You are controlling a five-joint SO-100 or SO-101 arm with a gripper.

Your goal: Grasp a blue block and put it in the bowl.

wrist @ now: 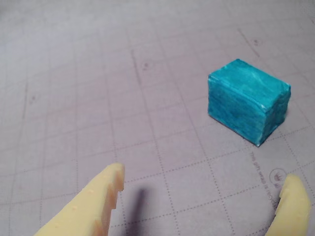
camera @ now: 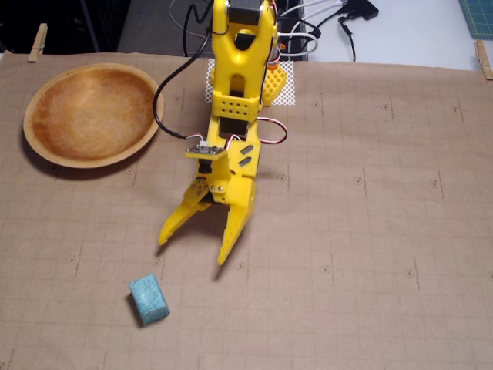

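Wrist view: the jaws (wrist: 206,201) stand wide open and hold nothing; one yellow fingertip (wrist: 106,191) shows at about 7 o'clock in the picture and the other at 5 o'clock, both clear of the gridded mat (wrist: 98,98) covering the table. The blue block (wrist: 248,101) sits on the mat at about 2 o'clock from the gap, ahead of the tips and untouched, one corner turned toward the camera. Fixed view: the yellow arm (camera: 239,85) reaches down from the top centre of the picture, wrist pitched downward, with the open jaws (camera: 192,248) hanging just above the mat and the fingers spread toward 6 and 7 o'clock. The block (camera: 149,299) lies near them at about 7 o'clock, apart from both tips. The bowl (camera: 37,145) stands empty, well apart at 10 o'clock from the jaws. Judgement: the approach step is in hand and no grasp has been made. The next move calls for advancing and lowering the jaws to straddle the block, likely with some wrist turn to square them to its flat sides, before closing.
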